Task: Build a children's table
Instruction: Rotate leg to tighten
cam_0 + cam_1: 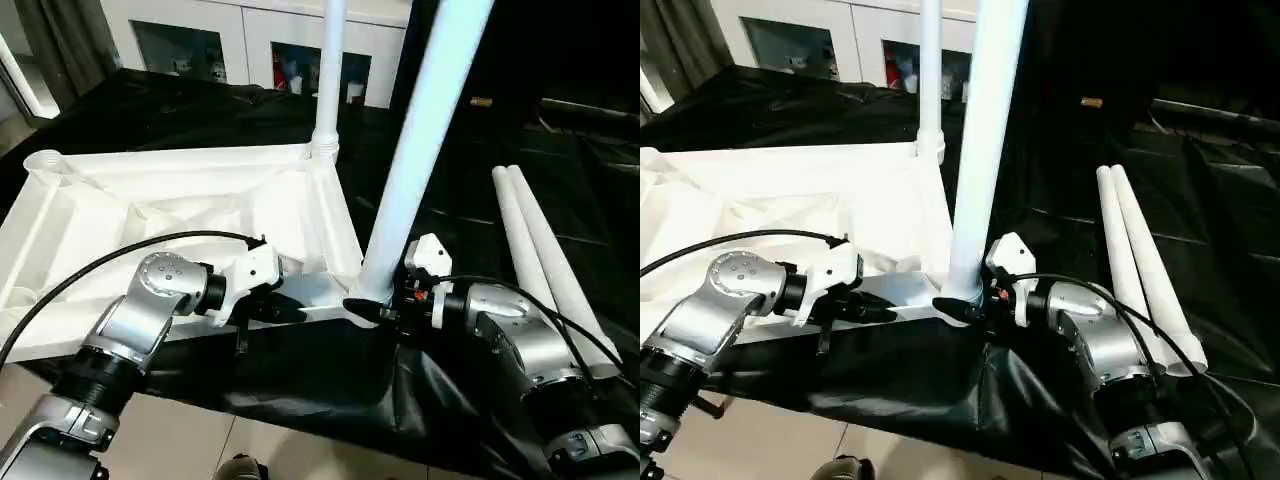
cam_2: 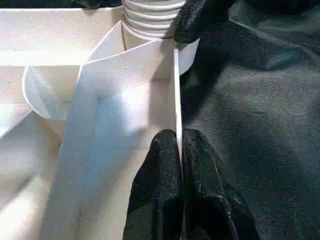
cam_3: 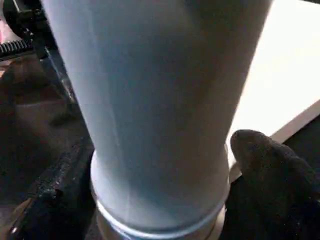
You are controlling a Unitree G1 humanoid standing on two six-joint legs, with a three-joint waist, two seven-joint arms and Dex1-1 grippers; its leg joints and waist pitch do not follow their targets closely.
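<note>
White plastic everywhere on this one. So the table top (image 1: 180, 215) is lying upside down on a black sheet (image 1: 300, 390) that covers the work surface, and you can see its moulded underside: raised ribs running diagonally toward the corners, a low rim all round, and a round socket (image 1: 42, 160) sticking up at the far left corner, open.

Two legs are already standing up from it. The far leg (image 1: 328, 80) rises straight out of the far right corner, with a ribbed collar at its base. The near leg (image 1: 425, 140) is much bigger in view, a smooth tapered tube leaning a bit to the right, its foot sitting at the near right corner of the top. In the right wrist view you can see a ringed band around its bottom end.

Right gripper (image 1: 372, 308) is spread wide around the base of that near leg, one black finger on each side of it, hugging the tube. Left gripper (image 2: 180, 165) is pinched nearly closed on the thin rim of the top, along the near edge, just left of that corner.

Two spare legs (image 1: 555, 265) lie side by side, touching, on the black sheet off to the right, well apart from the top. Behind it all is a white cabinet (image 1: 250, 40) with glass fronts.
</note>
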